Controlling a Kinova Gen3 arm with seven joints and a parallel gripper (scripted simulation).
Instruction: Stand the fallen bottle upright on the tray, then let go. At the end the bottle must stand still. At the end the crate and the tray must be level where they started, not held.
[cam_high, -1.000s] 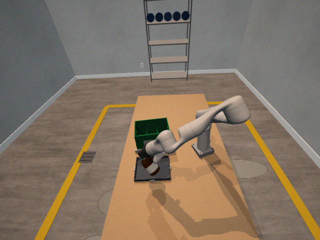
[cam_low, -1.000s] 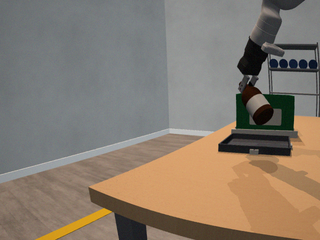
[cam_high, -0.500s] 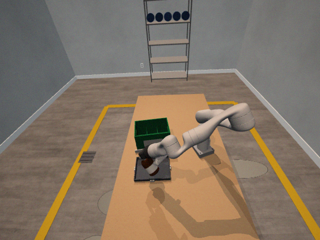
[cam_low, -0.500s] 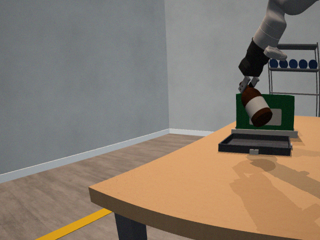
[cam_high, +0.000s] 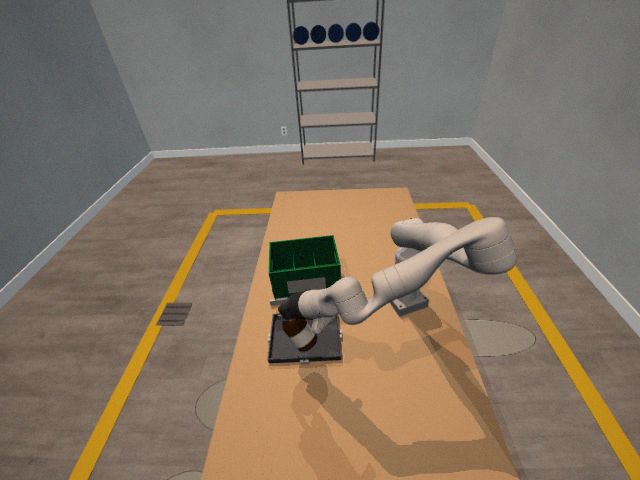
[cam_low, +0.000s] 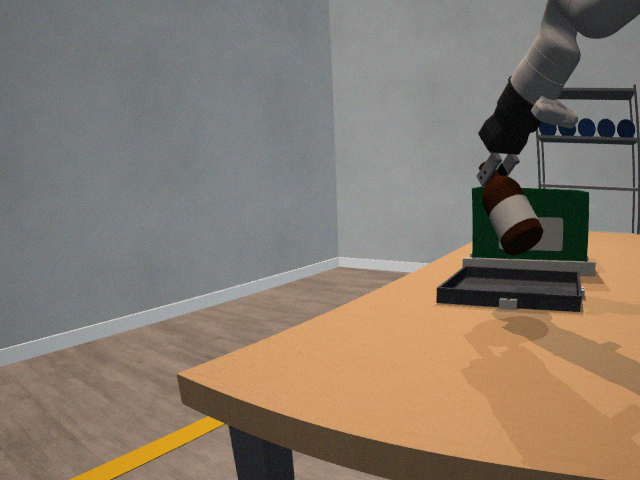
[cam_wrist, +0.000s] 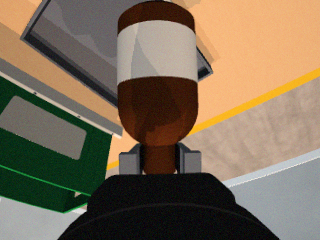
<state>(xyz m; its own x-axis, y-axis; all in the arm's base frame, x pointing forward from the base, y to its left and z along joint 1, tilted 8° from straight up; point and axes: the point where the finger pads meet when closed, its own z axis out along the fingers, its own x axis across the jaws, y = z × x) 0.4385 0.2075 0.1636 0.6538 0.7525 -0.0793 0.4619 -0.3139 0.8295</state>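
Above the dark tray (cam_low: 509, 298) hangs a brown bottle (cam_low: 510, 214) with a white label, pinched at its neck by the pincer (cam_low: 497, 169) and clear of every surface. The exterior view shows the bottle tilted, neck up toward the black wrist and base swung down and to the right, well off the tray floor. The wrist view shows the pincer (cam_wrist: 160, 159) with a grey finger on each side of the narrow neck, and the bottle (cam_wrist: 158, 74) pointing away from the camera with its base farthest out.

The tray (cam_high: 278, 356) is a shallow, dark-walled rectangle lying flat on the orange desk (cam_high: 361, 413). Its grey floor shows nothing lying in it in the exterior view, though from the top camera the bottle (cam_high: 302, 333) covers part of it. A small light tab sticks out at the middle of its near wall.

Just behind the tray stands a green crate (cam_high: 303, 266), open at the top, with inner dividers splitting it into compartments. Whatever those cells hold cannot be made out. A pale panel marks its front wall.

Against the far wall stands a shelf rack (cam_high: 295, 93), and a row of dark blue round objects (cam_high: 336, 32) sits on its upper board.
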